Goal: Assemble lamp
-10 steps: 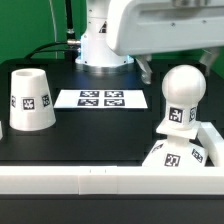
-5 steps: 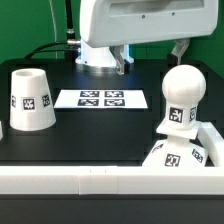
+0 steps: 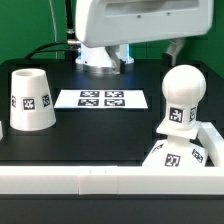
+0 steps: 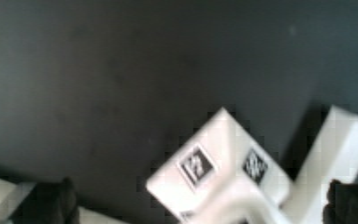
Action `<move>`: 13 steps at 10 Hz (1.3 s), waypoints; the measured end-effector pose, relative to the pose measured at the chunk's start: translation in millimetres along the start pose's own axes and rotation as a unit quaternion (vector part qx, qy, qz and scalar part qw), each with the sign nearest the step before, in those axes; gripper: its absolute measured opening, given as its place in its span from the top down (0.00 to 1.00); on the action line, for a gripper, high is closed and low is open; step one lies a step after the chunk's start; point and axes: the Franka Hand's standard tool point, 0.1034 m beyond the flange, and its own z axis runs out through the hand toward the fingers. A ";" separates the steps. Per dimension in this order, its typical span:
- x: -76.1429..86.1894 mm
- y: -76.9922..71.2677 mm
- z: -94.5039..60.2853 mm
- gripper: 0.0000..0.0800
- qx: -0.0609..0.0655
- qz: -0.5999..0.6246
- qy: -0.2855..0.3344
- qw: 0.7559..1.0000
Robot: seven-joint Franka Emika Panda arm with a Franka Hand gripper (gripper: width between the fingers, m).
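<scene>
one gripper [image 3: 120, 60] raised at the table's back, fingers parted, grasping nothing. below it, one marker board [image 3: 101, 98]. three lamp parts: shade [image 3: 30, 99] alone at the exterior view's left, bulb [image 3: 182, 98] upright on the base [image 3: 178, 150] at the right, against the white front rail [image 3: 80, 182]. open dark table [image 3: 90, 135] between.

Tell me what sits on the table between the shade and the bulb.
In the exterior view, the marker board lies flat on the black table between the shade and the bulb, slightly farther back; nothing else occupies that stretch.
</scene>
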 end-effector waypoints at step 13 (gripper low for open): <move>-132.9 61.1 19.9 0.13 0.011 -0.041 -0.008 0.999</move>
